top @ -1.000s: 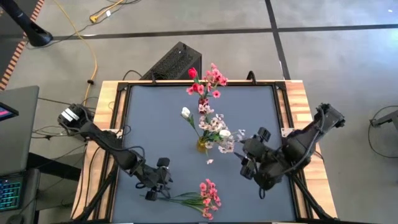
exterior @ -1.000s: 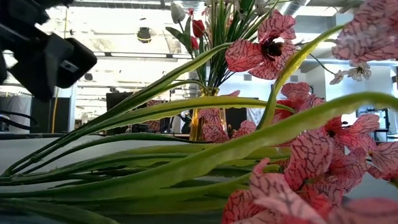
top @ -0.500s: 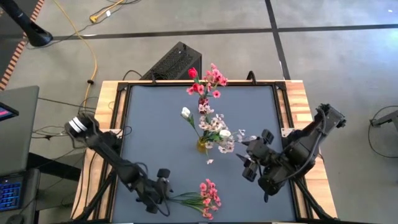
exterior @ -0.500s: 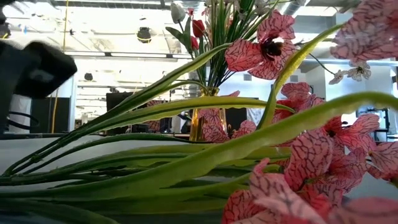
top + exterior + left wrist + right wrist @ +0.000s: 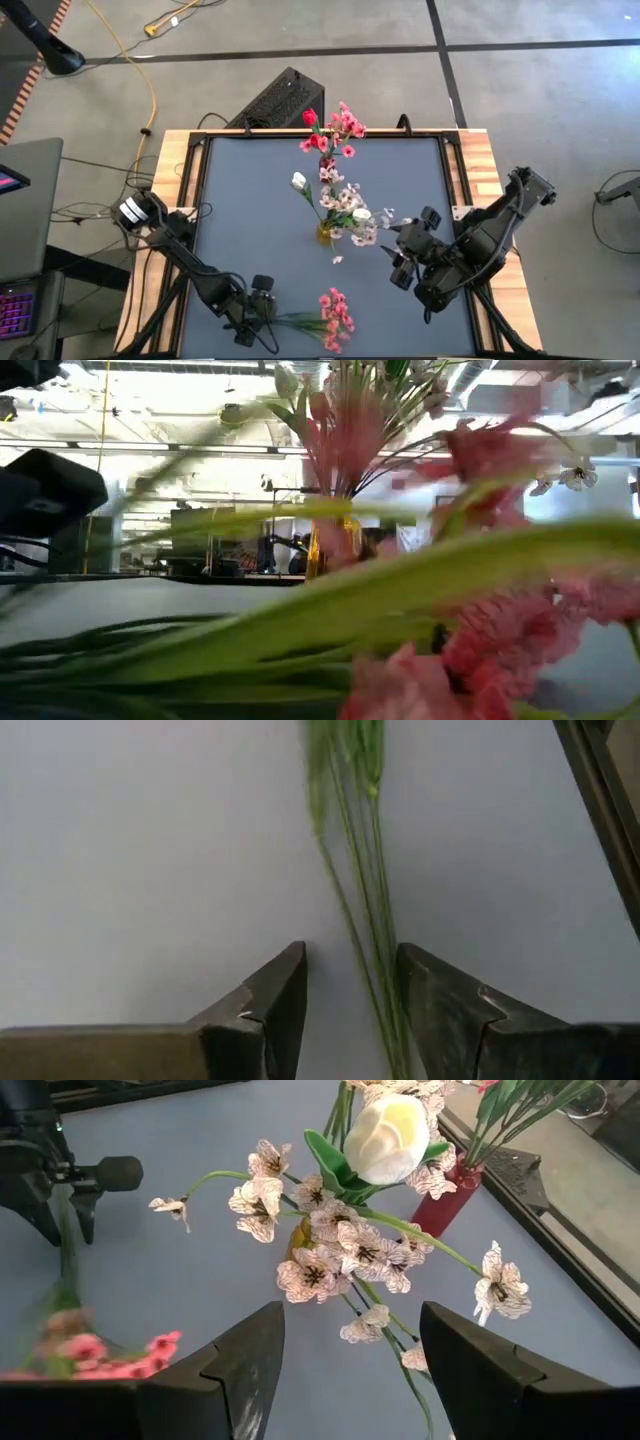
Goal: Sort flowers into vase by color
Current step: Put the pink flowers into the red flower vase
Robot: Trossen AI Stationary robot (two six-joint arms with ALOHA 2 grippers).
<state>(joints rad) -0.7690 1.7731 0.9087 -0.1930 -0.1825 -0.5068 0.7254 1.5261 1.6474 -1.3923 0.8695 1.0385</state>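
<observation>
A spray of bright pink flowers [image 5: 332, 320] lies flat on the grey table near its front edge, green stems [image 5: 350, 820] pointing left. My left gripper [image 5: 258, 314] is down at those stems, open, with the stems running between its two fingers. A yellow vase [image 5: 325, 234] at mid-table holds pale pink-white blossoms and a white bud [image 5: 385, 1135]. Behind it, a red vase [image 5: 445, 1200] holds a red rosebud and pink blooms [image 5: 335, 130]. My right gripper [image 5: 398, 262] hangs open above the table, right of the yellow vase, with nothing between its fingers. My left gripper stands astride the spray's stem end, slanting down from the table's left. The stems [image 5: 385, 1020] run along the gap and lie against the inner side of one finger [image 5: 425, 1000]; the other finger stands clear. The spray rests on the table.
One pale blossom [image 5: 338, 259] hangs on its stem in front of the yellow vase. The table has a raised dark frame and wooden side rails [image 5: 480, 150]. A black box [image 5: 280, 100] sits on the floor beyond the far edge.
My left gripper has gone down and toward the table's near edge, tipping steeper, until its fingers stand on either side of the pink spray's stems. The spray has stirred on the table: the low view shows it blurred and shifted. My right arm has kept still.
</observation>
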